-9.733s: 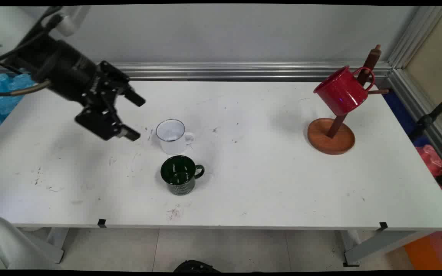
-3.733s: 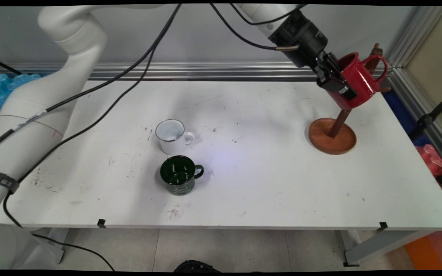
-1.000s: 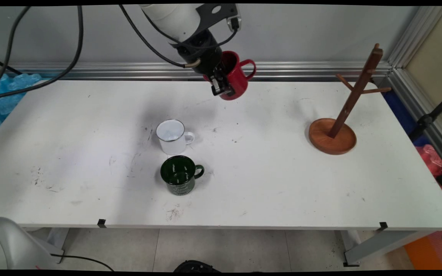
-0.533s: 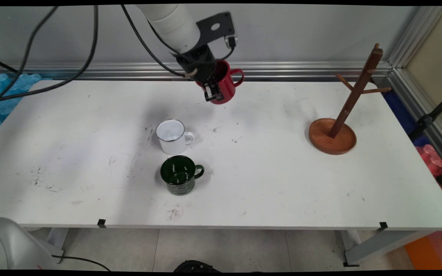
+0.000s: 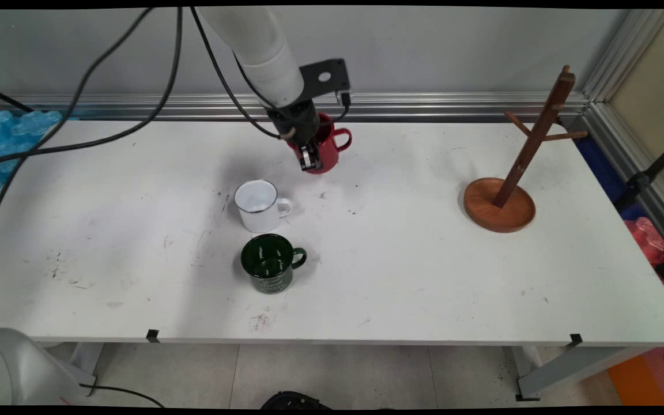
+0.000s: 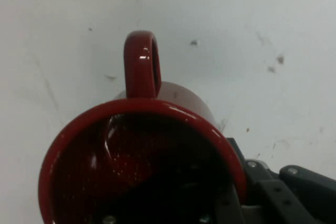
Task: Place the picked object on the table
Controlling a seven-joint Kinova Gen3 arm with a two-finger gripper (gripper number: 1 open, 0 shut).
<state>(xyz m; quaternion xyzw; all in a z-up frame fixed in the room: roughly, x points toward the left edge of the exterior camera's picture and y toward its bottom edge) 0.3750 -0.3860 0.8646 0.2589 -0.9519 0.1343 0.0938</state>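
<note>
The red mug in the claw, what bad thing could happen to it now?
The gripper pinches the red mug only by its rim wall, so it might slip or tip over. The white mug and green mug stand close by on the table; a swing toward them could perhaps knock one. If the red mug is let go while above the table, it may drop and roll.

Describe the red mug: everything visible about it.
The red mug looks like glossy speckled enamel, with a rounded rim, a dark inside and one loop handle pointing to the picture's right in the main view. It stands upright, mouth up, low over the table's far side, beyond the white mug. The end effector grips its wall, one finger outside. Its base is still just above the table.
</note>
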